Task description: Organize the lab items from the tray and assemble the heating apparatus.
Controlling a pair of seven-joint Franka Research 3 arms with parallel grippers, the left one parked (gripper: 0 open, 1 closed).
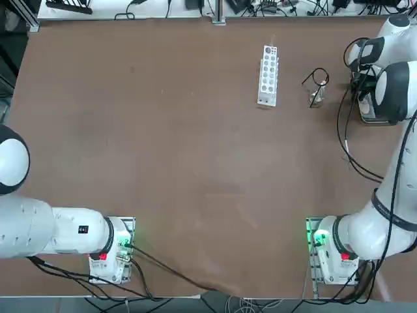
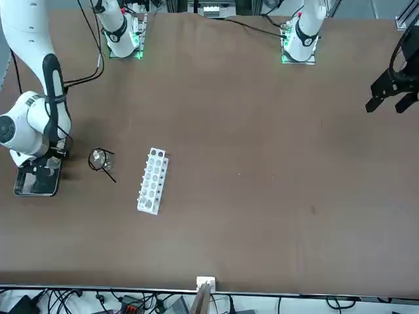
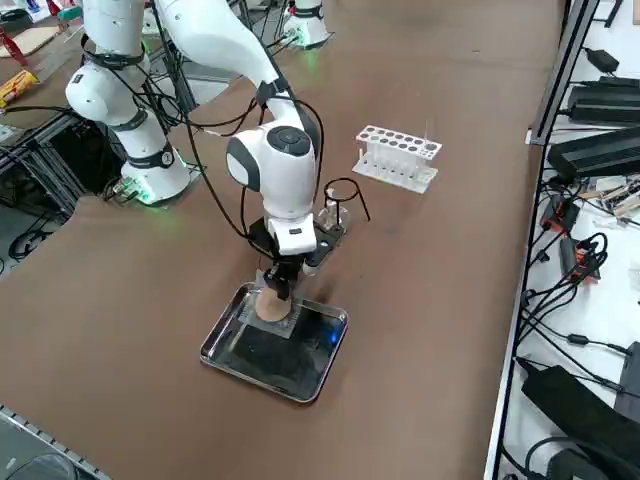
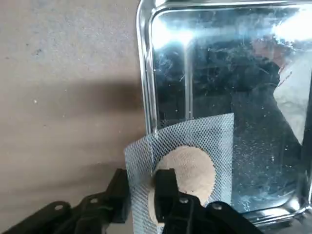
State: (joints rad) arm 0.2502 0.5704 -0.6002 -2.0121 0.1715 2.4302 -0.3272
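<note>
My right gripper [image 3: 275, 292] hangs low over the edge of the shiny steel tray [image 3: 215, 350]. In the right wrist view the gripper [image 4: 144, 187] is open, its fingers a small gap apart on either side of one edge of the grey square mesh [image 4: 195, 141]. The mesh, with its pale round centre, lies tilted across the tray rim [image 4: 144, 73]. The black wire ring stand [image 3: 345, 190] stands on the table between tray and rack, and the small clear glass burner [image 3: 332, 212] sits under its ring. From overhead the arm hides most of the tray [image 1: 371, 117].
A long white rack [image 1: 268, 75] with round holes lies beyond the ring stand [image 1: 317, 78]. The table edge and a shelf of cables [image 3: 600, 150] run well away from the tray. The parked arm's gripper [image 2: 393, 91] hangs over the far side.
</note>
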